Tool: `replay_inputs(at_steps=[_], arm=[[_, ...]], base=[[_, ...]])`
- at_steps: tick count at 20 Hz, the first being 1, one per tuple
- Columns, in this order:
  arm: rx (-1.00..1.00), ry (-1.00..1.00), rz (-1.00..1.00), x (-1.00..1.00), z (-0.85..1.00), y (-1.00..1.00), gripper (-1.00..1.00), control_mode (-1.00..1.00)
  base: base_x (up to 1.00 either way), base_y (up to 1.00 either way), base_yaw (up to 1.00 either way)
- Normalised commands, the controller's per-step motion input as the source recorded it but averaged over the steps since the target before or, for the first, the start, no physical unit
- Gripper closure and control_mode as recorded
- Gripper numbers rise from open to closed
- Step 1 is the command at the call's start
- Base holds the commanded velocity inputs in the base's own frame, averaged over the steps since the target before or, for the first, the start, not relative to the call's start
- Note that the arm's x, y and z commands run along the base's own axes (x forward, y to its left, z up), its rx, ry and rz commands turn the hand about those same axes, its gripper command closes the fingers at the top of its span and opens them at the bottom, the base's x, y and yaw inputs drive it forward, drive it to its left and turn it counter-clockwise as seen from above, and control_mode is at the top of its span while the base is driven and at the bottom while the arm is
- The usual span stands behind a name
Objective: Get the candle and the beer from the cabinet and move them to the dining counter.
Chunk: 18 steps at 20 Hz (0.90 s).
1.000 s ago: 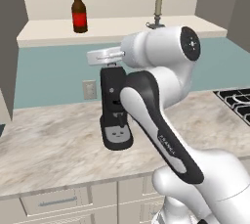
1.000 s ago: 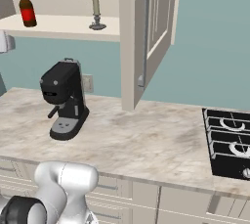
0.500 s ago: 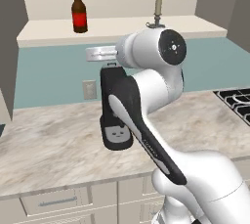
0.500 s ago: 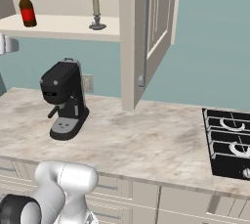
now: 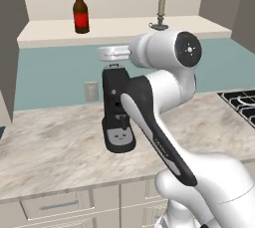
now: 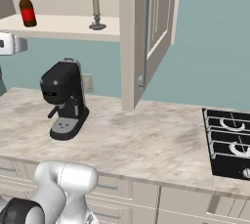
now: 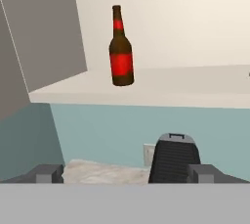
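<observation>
The dark brown glass beer bottle with red label and neck band (image 5: 80, 9) stands upright at the upper left of the left base view, on the light shelf of the open beige wall cabinet (image 5: 124, 29). The slim beige taper candle in its small dark holder (image 5: 160, 13) stands well apart, toward the upper centre. Both sit near the shelf's front edge, so judged reachable head-on. The two-finger gripper (image 7: 126, 173) hangs below shelf level, above the black coffee machine (image 5: 116, 110) on the marbled worktop (image 5: 50, 147). In the hand view its tips stand wide apart, released and empty, aimed toward the bottle, probably the first pick.
</observation>
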Motion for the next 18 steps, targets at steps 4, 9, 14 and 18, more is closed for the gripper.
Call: replay_inputs(at_steps=[4,9,14,18], arm=[[0.0,-0.04,0.02,0.0,0.02,-0.07,-1.0,-1.0],[0.0,-0.02,0.01,0.0,0.0,-0.01,-1.0,-1.0],[0.0,-0.01,0.0,0.11,0.01,0.0,-1.0,-1.0],[0.0,-0.08,0.0,0.01,0.16,-0.01,-1.0,-1.0]], base=[[0.0,0.0,0.0],[0.0,0.0,0.0],[0.0,0.0,0.0],[0.0,0.0,0.0]])
